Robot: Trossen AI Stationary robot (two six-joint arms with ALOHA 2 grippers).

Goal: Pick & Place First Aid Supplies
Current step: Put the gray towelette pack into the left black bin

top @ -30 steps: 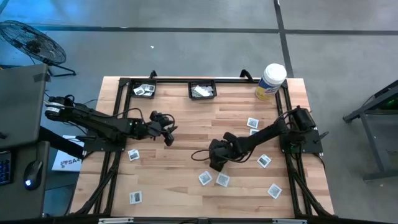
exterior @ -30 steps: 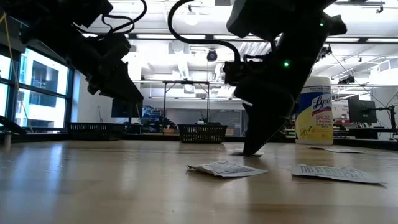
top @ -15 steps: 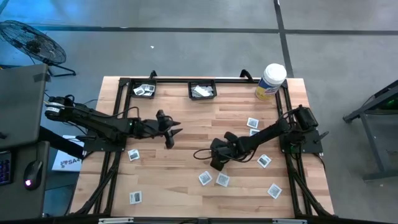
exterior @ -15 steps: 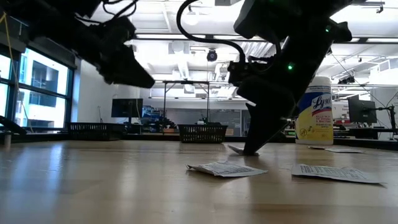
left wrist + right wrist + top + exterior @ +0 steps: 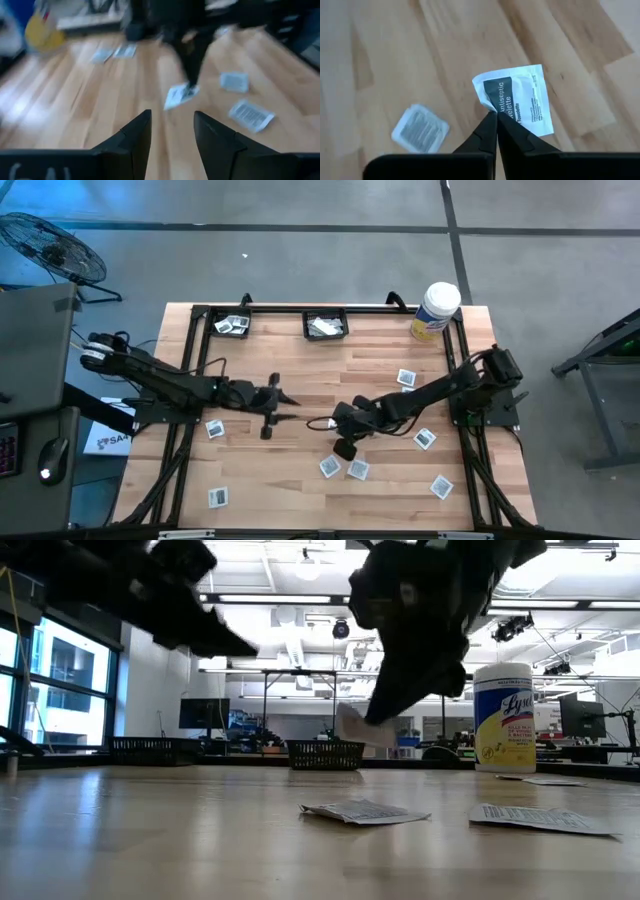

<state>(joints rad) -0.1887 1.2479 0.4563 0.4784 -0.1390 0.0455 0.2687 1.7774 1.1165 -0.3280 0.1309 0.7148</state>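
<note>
Right wrist view: the right claw [image 5: 496, 116] is pinched shut on the corner of a white antiseptic towelette packet [image 5: 522, 100], lifted clear of the wooden desk [image 5: 445, 45]. Near that packet, the left claw [image 5: 171, 127] hovers with its fingers partly apart, holding nothing.

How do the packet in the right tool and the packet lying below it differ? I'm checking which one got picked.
The antiseptic towelette packet is pinched by a corner in the shut right tool and held off the table; the other packet lies flat and untouched on the wood. The held one shows a dark printed band with lettering; the lying one shows grey print. Both are small, white and squarish.
</note>
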